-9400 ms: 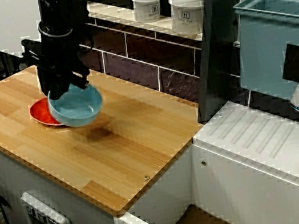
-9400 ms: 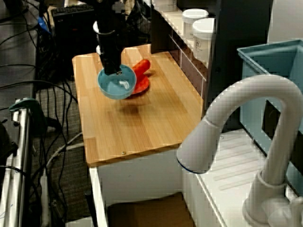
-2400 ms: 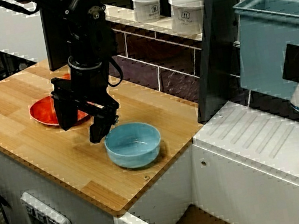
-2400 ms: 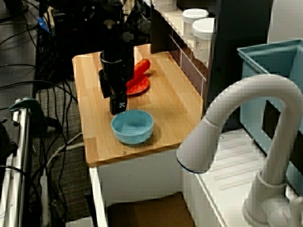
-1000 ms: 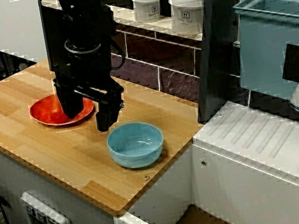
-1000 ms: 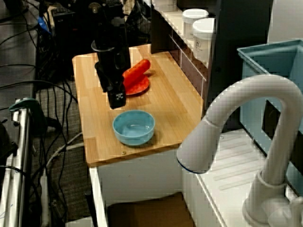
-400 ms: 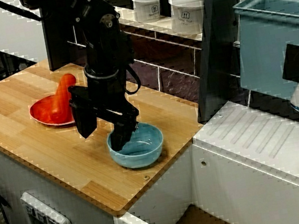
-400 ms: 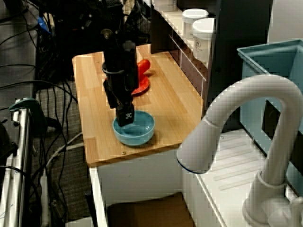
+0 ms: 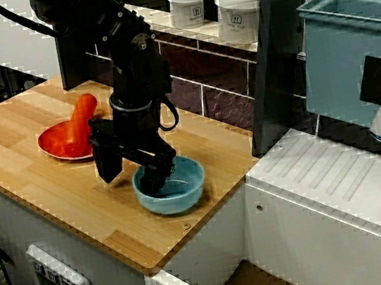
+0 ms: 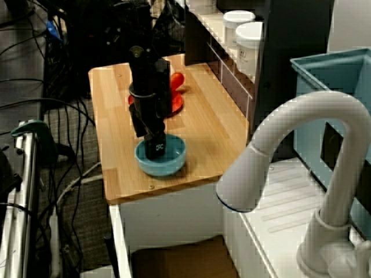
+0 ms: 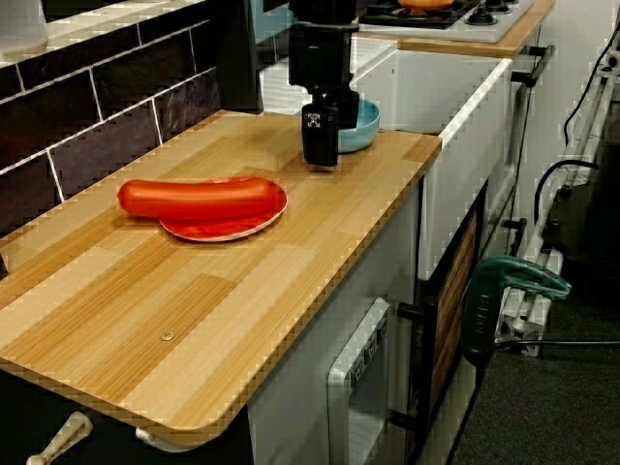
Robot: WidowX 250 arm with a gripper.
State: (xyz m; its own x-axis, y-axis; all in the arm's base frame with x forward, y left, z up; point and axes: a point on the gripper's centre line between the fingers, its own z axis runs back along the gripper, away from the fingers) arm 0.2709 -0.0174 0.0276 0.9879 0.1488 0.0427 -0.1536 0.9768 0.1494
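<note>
Jaws spread wide, straddling the left rim of the blue bowl (image 9: 185,196) on the tabletop (image 9: 51,189); bowl judged light, rigid, slippery; best gripped at the rim

**Colour and Pattern Findings: Counter Area**

Gripper (image 9: 131,176): black throughout. Bowl (image 9: 184,191): plain light blue. Plate (image 9: 54,144), at 10 o'clock from the bowl: glossy red-orange, bearing a sausage-shaped piece (image 9: 78,123) of like red. Counter (image 9: 75,200): pale wood, lengthwise plank stripes. Wall tiles (image 9: 190,57): dark plum, pale grout lines. Jars (image 9: 187,3): white. Bin (image 9: 343,64): teal.
</note>
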